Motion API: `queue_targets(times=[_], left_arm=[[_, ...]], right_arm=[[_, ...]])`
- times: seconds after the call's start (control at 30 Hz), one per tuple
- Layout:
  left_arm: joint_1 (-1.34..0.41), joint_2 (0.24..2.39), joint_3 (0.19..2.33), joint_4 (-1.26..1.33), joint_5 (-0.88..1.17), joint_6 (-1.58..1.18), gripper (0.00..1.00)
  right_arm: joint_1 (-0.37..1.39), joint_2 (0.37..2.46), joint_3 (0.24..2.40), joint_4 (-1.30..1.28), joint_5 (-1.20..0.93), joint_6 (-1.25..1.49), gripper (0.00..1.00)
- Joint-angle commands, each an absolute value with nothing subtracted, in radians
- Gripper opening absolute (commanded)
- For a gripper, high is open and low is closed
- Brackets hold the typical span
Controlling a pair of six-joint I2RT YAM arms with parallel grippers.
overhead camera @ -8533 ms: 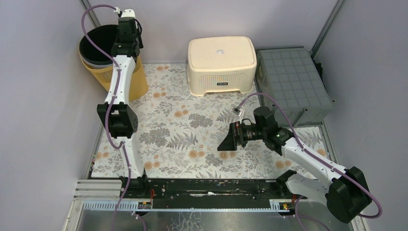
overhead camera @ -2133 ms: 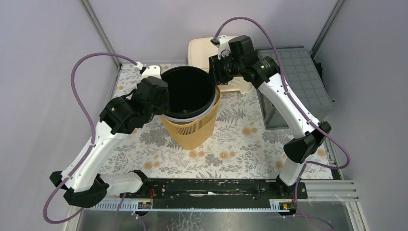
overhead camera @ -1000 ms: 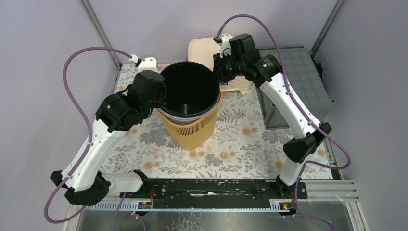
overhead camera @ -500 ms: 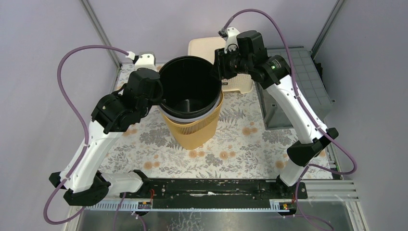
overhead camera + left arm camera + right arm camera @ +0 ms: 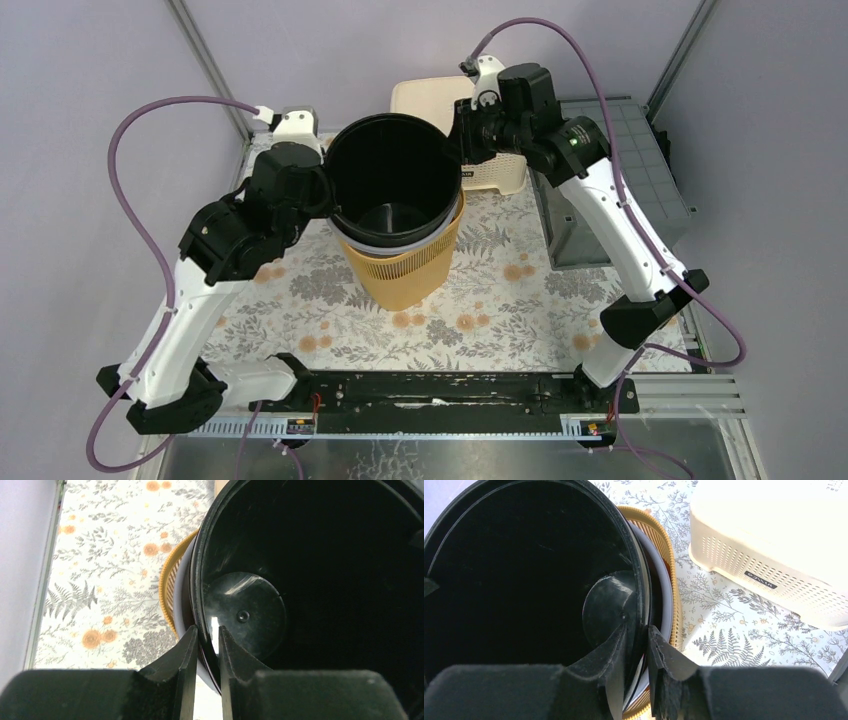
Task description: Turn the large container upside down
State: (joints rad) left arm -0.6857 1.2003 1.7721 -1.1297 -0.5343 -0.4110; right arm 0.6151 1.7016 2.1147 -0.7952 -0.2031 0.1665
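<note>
Our left gripper [image 5: 205,645] and right gripper [image 5: 638,647], clamped on the round black plastic liner [image 5: 385,215], were starting to raise it from the yellow ribbed bin [image 5: 405,275]; flip pending.

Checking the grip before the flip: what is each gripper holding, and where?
Both pinch the black bucket by its top rim: left gripper on its left side, right gripper on its far-right side.
</note>
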Motion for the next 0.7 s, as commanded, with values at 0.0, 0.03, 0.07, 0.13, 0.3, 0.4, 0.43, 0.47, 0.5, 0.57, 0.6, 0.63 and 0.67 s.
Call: queue_targets(times=[0.0,0.03,0.07,0.13,0.3,0.4,0.43,0.47,0.5,0.57,0.6,0.63,0.67], left_arm=[[-0.706,1.165,1.793,-0.874,-0.320,-0.360,0.19],[-0.706,1.156,1.794,-0.861,-0.308,-0.353,0.19],[-0.706,1.151,1.796,-0.847,-0.298,-0.347,0.19],[-0.706,1.136,1.800,-0.825,-0.272,-0.333,0.20],[-0.706,1.124,1.837,-0.792,-0.237,-0.302,0.36],[-0.706,1.120,1.866,-0.785,-0.227,-0.279,0.47],[-0.706,1.119,1.876,-0.784,-0.225,-0.273,0.50],[-0.706,1.116,1.887,-0.783,-0.223,-0.268,0.52],[-0.706,1.113,1.896,-0.779,-0.221,-0.264,0.54],[-0.706,1.104,1.909,-0.765,-0.216,-0.261,0.60],[-0.706,1.100,1.915,-0.758,-0.213,-0.260,0.64],[-0.706,1.095,1.921,-0.750,-0.206,-0.257,0.66],[-0.706,1.091,1.925,-0.741,-0.199,-0.254,0.66]], right_arm=[[0.643,1.620,2.129,-0.616,-0.341,0.216,0.23],[0.643,1.614,2.127,-0.605,-0.344,0.222,0.22],[0.643,1.608,2.124,-0.596,-0.348,0.226,0.22],[0.643,1.593,2.117,-0.575,-0.353,0.234,0.21],[0.643,1.549,2.093,-0.519,-0.352,0.257,0.16],[0.643,1.524,2.090,-0.501,-0.332,0.266,0.10],[0.643,1.518,2.091,-0.499,-0.327,0.267,0.09],[0.643,1.512,2.093,-0.499,-0.321,0.269,0.08],[0.643,1.507,2.095,-0.499,-0.318,0.271,0.07],[0.643,1.501,2.099,-0.499,-0.317,0.275,0.06],[0.643,1.499,2.102,-0.499,-0.317,0.277,0.06],[0.643,1.497,2.103,-0.500,-0.318,0.280,0.05],[0.643,1.495,2.105,-0.500,-0.318,0.283,0.04]])
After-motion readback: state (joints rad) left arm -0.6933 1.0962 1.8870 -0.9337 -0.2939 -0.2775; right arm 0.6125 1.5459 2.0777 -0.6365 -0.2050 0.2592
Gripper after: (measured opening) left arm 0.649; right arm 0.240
